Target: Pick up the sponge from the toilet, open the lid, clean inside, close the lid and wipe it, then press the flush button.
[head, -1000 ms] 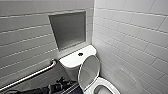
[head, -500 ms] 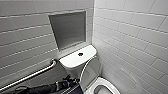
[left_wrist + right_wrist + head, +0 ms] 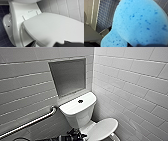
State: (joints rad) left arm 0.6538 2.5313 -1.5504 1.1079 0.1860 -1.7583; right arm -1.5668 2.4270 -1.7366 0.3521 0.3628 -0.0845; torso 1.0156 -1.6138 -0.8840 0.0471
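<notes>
Left gripper (image 3: 75,135): sat low at the flank of the toilet (image 3: 80,115), just beside the lid's rim; its spread could not be told. Lid (image 3: 56,28): was part-way down, still tilted above the bowl, long axis running from the tank hinge outward; the left arm was nearer and judged free to close it. Right gripper (image 3: 152,45): judged clamped on the sponge (image 3: 137,21), above the dark floor tiles (image 3: 105,13). Flush button (image 3: 80,101): sat mid tank top.

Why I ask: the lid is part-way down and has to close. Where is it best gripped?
I'd take the lid by its front rim, far from the tank, coming from the front and hooking under it. It is still tilted, its top is smooth, and its edge shows a gap beneath.
</notes>
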